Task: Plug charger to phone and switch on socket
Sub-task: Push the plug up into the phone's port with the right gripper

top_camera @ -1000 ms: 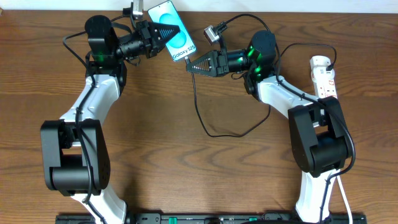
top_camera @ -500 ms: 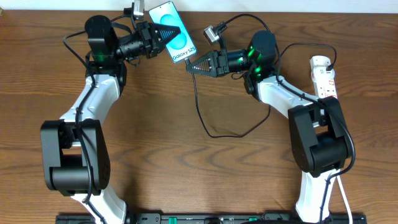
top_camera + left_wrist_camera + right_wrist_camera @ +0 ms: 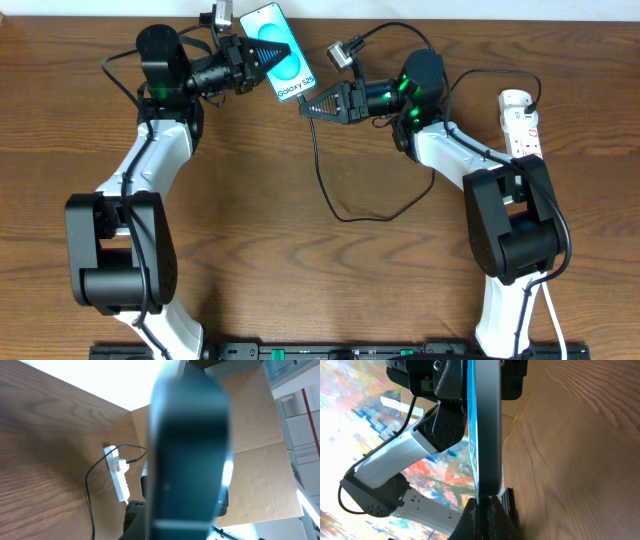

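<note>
Overhead view puts the phone (image 3: 296, 78) near the far edge of the wooden surface (image 3: 300, 290), pinched by the left hand (image 3: 278, 52), whose fingers lie across the teal screen. The right hand (image 3: 308, 106) sits at the phone's "Galaxy" end with its fingers pressed together. The black charger (image 3: 318, 170) cable trails from those fingers in a slack loop on the near side of the phone. The connector tip itself is hidden between them, so whether it has entered the port cannot be told.

The right wrist view shows the phone (image 3: 487, 425) edge-on, its end meeting the right hand (image 3: 485, 512) almost in line. The left wrist view has the blurred phone (image 3: 190, 445) down its middle.

The chief risk, as I judge it, is a slight misalignment. A tilted or off-centre tip would scrape the phone's end instead of seating. The push could then pivot the phone in the left hand's pinch or make it slide out. A hard push on a jammed tip could also bend the connector. The slack loop might snag an arm and tug the tip sideways. The white power strip (image 3: 522, 122) lies well to the right of the phone, its switch not yet attended to.
</note>
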`<state>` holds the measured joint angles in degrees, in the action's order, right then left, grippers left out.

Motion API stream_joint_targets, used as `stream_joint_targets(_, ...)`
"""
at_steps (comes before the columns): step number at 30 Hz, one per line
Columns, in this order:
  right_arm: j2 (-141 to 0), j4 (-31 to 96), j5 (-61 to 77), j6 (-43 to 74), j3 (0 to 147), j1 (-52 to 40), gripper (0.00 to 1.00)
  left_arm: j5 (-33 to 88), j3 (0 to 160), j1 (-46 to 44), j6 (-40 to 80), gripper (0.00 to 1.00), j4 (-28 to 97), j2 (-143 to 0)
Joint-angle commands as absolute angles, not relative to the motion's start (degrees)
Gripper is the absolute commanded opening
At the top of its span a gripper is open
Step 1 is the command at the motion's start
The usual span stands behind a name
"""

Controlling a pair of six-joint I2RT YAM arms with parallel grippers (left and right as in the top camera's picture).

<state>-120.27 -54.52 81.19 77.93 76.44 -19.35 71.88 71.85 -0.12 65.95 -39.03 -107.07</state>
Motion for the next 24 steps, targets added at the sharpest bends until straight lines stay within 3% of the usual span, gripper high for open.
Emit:
stream_joint_targets(1, -120.66, -54.50, 75.53, 78.78, 76.99, -19.05, 0.01, 77.41, 72.53, -0.95, 66.26, 0.07, -39.53, -106.50)
stream_joint_targets(3, -120.68, -54.94, 75.59, 78.76, 76.99, -19.07, 0.02, 77.34, 72.53, -0.95, 66.26, 0.07, -39.55, -106.50)
stream_joint_targets(6, -120.68, -55.68, 75.85, 78.81, 76.99, -19.07, 0.22, 77.32, 72.53, -0.95, 66.26, 0.07, -39.53, -106.50)
stream_joint_targets(16, -120.68, -55.96, 76.88, 78.81, 76.99, -19.18, 0.48, 76.25, 72.53, -0.95, 66.26, 0.07, -39.55, -106.50)
stream_joint_targets(18, -120.66, -55.99, 77.10, 78.81, 76.99, -19.18, 0.62, 75.96, 72.53, -0.93, 66.26, 0.07, -39.55, -106.50)
stream_joint_targets(21, -120.68, -56.01, 77.17, 78.76, 76.99, -19.18, 0.95, 75.83, 72.53, -0.89, 66.24, 0.07, -39.55, -106.50)
stream_joint_targets(24, -120.66, -56.36, 77.17, 78.76, 76.99, -19.14, 0.99, 75.88, 72.53, -0.40, 66.24, 0.07, -39.55, -106.50)
